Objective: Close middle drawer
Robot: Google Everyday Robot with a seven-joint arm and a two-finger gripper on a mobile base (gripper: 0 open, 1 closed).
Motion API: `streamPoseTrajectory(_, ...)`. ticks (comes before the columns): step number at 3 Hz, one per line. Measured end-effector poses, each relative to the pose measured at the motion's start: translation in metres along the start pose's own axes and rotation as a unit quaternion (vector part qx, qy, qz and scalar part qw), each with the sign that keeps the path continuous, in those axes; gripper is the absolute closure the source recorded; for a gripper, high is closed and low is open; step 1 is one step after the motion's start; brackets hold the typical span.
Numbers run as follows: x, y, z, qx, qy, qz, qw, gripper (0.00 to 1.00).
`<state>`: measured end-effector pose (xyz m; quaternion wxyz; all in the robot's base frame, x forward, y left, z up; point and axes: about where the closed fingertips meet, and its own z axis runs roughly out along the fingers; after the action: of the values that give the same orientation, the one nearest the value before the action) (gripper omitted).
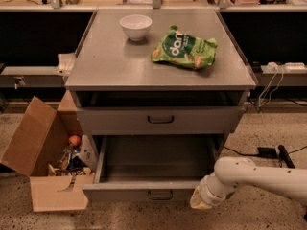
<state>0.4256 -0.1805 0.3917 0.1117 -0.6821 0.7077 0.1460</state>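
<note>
The middle drawer [144,190] is pulled far out of the grey cabinet. It is wide, shallow and looks empty, and its low front has a small dark bar handle [160,194] at the centre. My gripper [200,203] is on a white arm that reaches in from the right. It sits low, at the right end of the drawer's front panel, close to it or touching it. The taller-fronted top drawer [160,120] stands slightly out just under the tabletop. The lowest drawer is out of view.
A white bowl [135,27] and a green snack bag [184,49] lie on the cabinet top [110,66]. An open cardboard box [45,164] with clutter stands on the floor at the left of the drawer. Cables and a power strip [280,67] lie at the right.
</note>
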Motion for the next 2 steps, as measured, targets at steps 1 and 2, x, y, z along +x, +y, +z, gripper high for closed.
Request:
streamPoseTrajectory(1,0.0,0.0,0.0,0.0,0.0,0.0,1.0,0.5)
streamPoseTrajectory(2,0.0,0.0,0.0,0.0,0.0,0.0,1.0,0.28)
